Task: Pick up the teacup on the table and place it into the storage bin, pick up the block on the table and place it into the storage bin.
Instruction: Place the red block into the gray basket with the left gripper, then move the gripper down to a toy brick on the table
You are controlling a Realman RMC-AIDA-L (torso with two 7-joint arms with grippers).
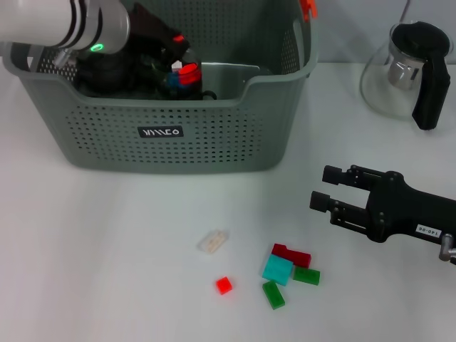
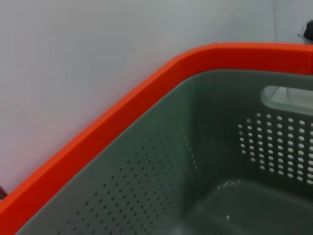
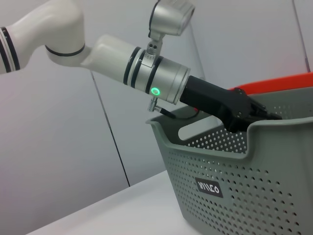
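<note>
Head view: grey perforated storage bin (image 1: pixel 214 135)

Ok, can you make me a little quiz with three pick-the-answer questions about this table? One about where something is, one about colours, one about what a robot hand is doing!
1. Where is the left gripper?
A. Inside the bin
B. Over the teapot
C. Beside the blocks

2. What colour is the biggest square block?
A. Yellow
B. Turquoise
C. Black

3. What is the right gripper doing?
A. Squeezing a red block
B. Holding the teapot
C. Open, holding nothing

Answers:
1. A: the head view shows the left arm reaching down behind the bin's front wall.
2. B: it lies among the dark red block and two green ones, with a small red one apart.
3. C: its fingers stand apart above the table, to the right of the blocks.
</note>
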